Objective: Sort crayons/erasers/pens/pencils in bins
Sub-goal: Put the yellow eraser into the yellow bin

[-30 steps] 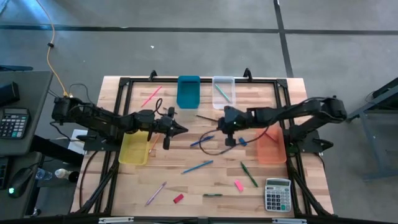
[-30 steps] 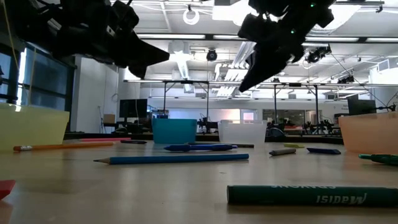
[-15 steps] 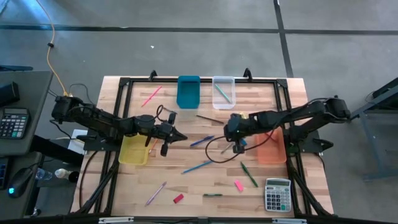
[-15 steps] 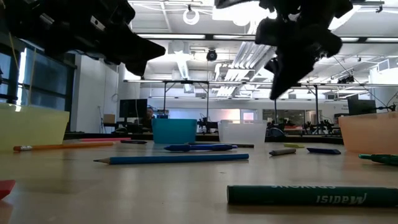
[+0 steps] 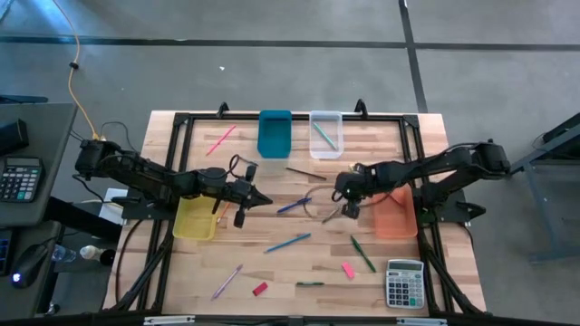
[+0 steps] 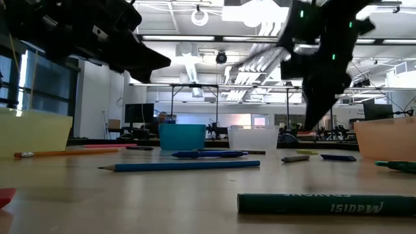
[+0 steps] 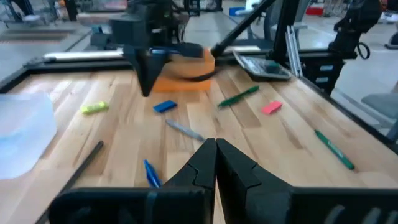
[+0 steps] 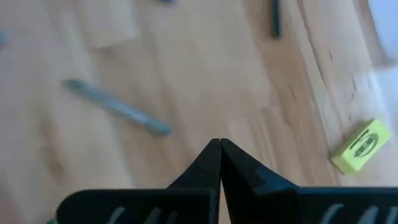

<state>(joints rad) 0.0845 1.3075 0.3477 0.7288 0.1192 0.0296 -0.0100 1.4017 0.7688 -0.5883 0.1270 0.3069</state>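
On the pale planked tabletop [image 5: 272, 263], two stubby pink erasers [image 5: 260, 289] [image 5: 347, 270] lie at the near edge. Mid-table, the left pincer [image 5: 263, 192] and right pincer [image 5: 350, 208] hang with fingers pressed together, holding nothing. The right wrist view shows a yellow eraser [image 8: 362, 146]. Translucent teal [image 5: 274, 133] and clear bins [image 5: 325, 132] stand farthest.

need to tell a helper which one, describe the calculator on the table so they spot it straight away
Start at the wooden table and go to its front right corner, in front of the orange bin. The calculator lies flat there: a grey slab with rows of keys, far broader than the thin sticks and small pink eraser beside it.
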